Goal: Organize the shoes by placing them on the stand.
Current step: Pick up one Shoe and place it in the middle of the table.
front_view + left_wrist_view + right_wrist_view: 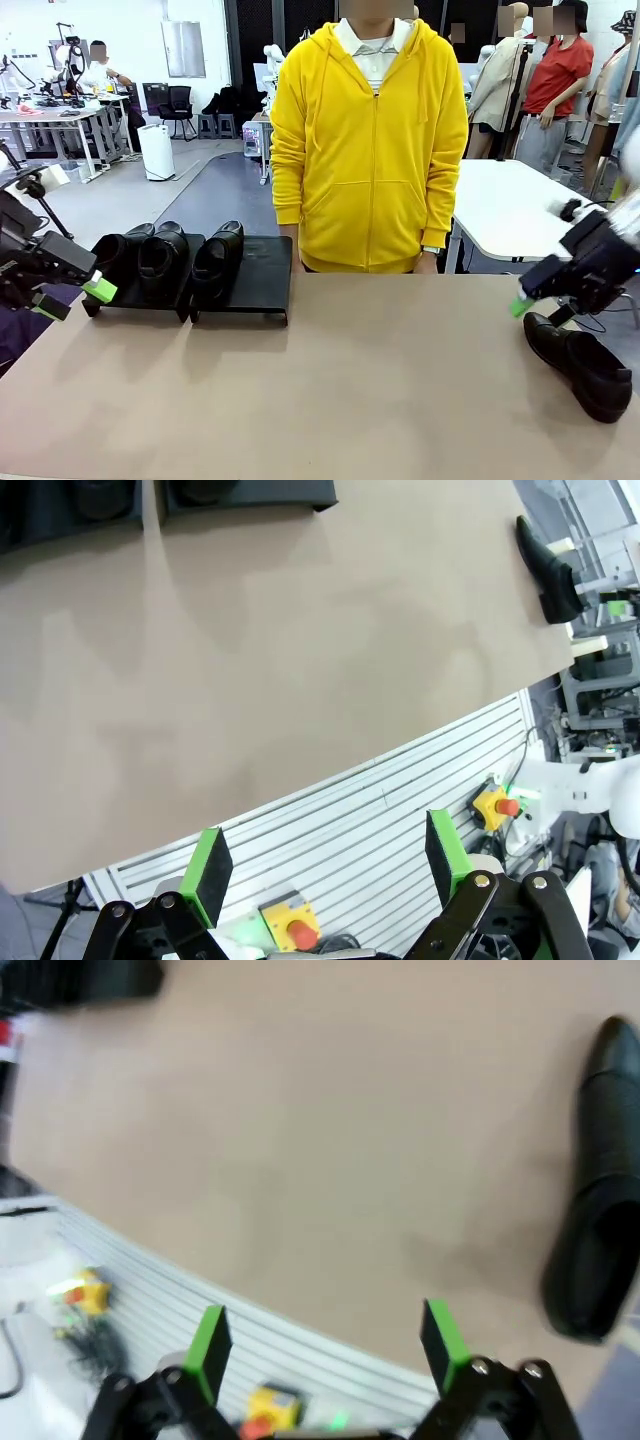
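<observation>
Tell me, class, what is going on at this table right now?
A two-armed robot is tidying black shoes onto a low black stand. Three shoes already sit on it, leaving one free spot at its right end. The fourth shoe lies on the table near the right gripper, whose fingers are open and empty. The left gripper is open too. A person in a yellow hoodie stands watching.
</observation>
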